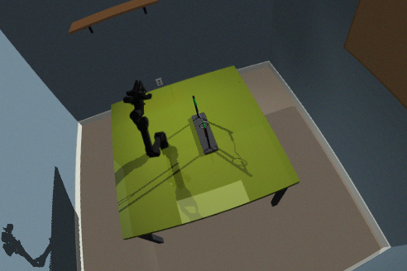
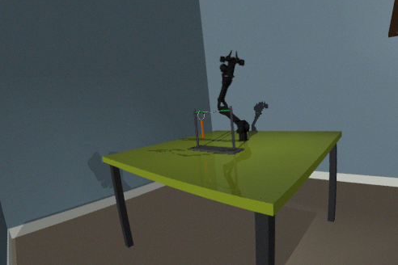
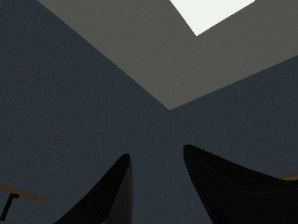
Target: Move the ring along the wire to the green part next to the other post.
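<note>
The ring (image 1: 208,123) (image 2: 205,116) hangs on a green wire part, next to the left post (image 2: 196,132) in the exterior view. Its orange handle (image 2: 202,128) hangs straight down, clear of the base. The other green part (image 2: 225,111) is by the right post (image 2: 232,132); the thin grey wire between is barely visible. My gripper (image 1: 140,83) (image 2: 234,52) (image 3: 157,156) is partly open, fingers apart with nothing between them. It points up, high above the wire and away from the ring. The wrist view shows no ring or wire.
The dark base (image 1: 202,136) (image 2: 216,150) of the posts stands on the green table (image 1: 256,151) (image 2: 283,160). The arm's own base (image 1: 153,151) (image 2: 243,132) is beside it. A wooden shelf (image 1: 113,12) is on the wall.
</note>
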You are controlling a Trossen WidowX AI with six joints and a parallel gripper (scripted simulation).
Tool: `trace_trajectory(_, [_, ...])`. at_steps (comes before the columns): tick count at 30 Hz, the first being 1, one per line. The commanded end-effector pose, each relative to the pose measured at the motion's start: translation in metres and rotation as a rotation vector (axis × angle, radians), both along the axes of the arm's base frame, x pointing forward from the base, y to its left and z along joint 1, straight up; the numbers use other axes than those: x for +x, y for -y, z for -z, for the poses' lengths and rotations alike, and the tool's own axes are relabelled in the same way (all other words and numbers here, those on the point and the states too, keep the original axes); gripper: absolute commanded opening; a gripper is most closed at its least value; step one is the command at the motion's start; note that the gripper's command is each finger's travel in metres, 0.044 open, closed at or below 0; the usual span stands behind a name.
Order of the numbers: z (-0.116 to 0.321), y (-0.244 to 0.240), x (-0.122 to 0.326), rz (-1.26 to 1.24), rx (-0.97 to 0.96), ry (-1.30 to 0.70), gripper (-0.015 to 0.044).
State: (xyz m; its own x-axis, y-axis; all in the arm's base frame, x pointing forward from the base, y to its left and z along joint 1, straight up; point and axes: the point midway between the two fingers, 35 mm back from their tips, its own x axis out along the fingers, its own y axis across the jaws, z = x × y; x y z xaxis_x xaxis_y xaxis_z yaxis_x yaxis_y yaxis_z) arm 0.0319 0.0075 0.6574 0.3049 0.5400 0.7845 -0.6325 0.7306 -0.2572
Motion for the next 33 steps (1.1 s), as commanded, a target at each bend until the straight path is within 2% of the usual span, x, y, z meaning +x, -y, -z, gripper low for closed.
trace_trajectory(1, [0.009,-0.032,0.006,0.079,-0.062,0.005,0.0160])
trace_trajectory(9, [0.031,-0.075,0.033,0.243,-0.165,-0.007,0.0160])
trace_trajectory(18, [0.063,-0.103,0.086,0.421,-0.275,-0.057,0.0160])
trace_trajectory(25, [0.094,-0.106,0.135,0.554,-0.351,-0.124,0.0160])
trace_trajectory(33, [0.134,-0.086,0.192,0.699,-0.420,-0.228,0.0160])
